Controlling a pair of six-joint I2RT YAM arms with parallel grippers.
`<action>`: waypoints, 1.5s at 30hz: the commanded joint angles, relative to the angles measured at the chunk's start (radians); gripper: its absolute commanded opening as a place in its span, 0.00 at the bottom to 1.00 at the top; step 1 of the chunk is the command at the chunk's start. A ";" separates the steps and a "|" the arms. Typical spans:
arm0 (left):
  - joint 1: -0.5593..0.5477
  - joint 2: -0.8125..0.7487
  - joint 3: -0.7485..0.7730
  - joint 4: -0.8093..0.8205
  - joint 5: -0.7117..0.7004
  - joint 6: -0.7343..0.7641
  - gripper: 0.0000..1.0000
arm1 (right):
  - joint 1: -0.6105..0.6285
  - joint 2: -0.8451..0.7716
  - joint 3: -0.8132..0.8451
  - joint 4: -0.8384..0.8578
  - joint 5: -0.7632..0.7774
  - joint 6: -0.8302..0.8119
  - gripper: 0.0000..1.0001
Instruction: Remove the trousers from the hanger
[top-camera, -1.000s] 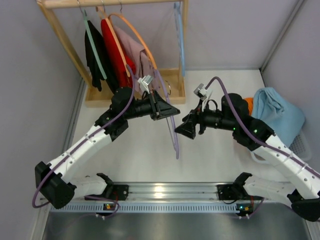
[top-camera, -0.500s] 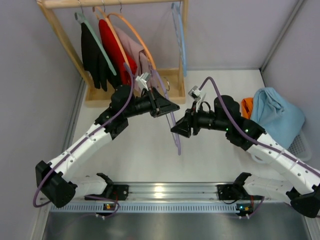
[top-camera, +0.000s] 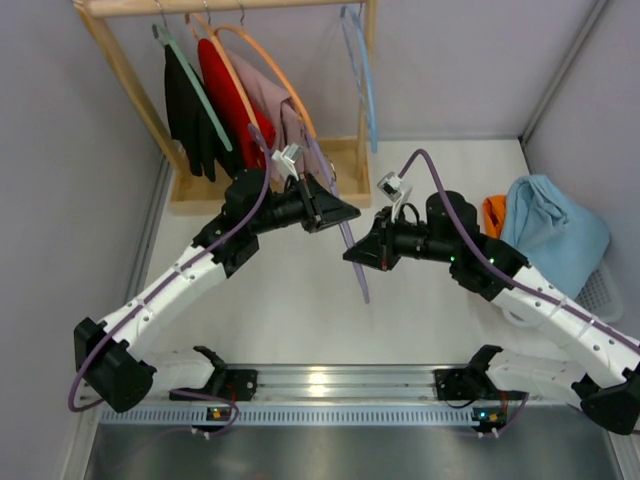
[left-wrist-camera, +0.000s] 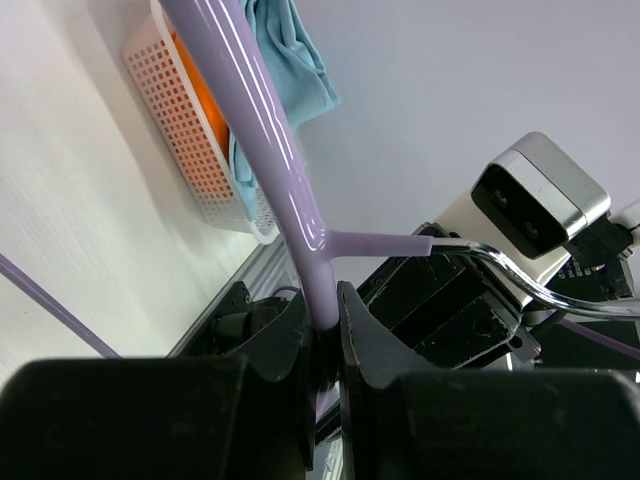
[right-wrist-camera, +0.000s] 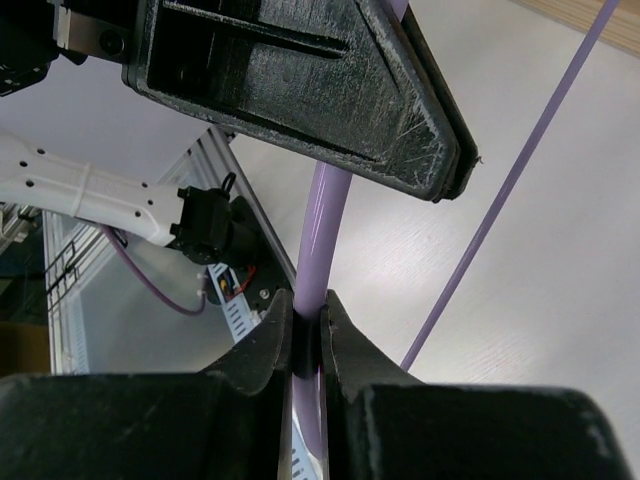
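tabletop (top-camera: 290, 305) below; left end effector (top-camera: 351, 212), right end effector (top-camera: 350, 257) pinching hanger (top-camera: 361, 282) mid-air; trousers (top-camera: 555, 225) at right edge.

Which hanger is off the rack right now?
The lavender hanger: it alone is off the wooden rail, clamped by the left hand and the right hand. The green hanger, the orange hanger and the pale blue hanger hang from it.

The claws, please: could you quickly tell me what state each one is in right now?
Left claw: shut on the hanger.
Right claw: shut on the same hanger.
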 joint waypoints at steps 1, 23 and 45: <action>-0.001 -0.018 0.050 0.058 0.005 -0.004 0.10 | -0.012 -0.032 0.029 0.016 -0.033 -0.022 0.00; 0.043 -0.136 0.011 -0.046 0.046 0.237 0.98 | -0.189 -0.082 0.077 0.041 -0.188 0.152 0.00; 0.226 -0.354 0.050 -0.189 0.023 0.401 0.98 | -0.325 0.511 0.882 -0.099 -0.242 0.204 0.00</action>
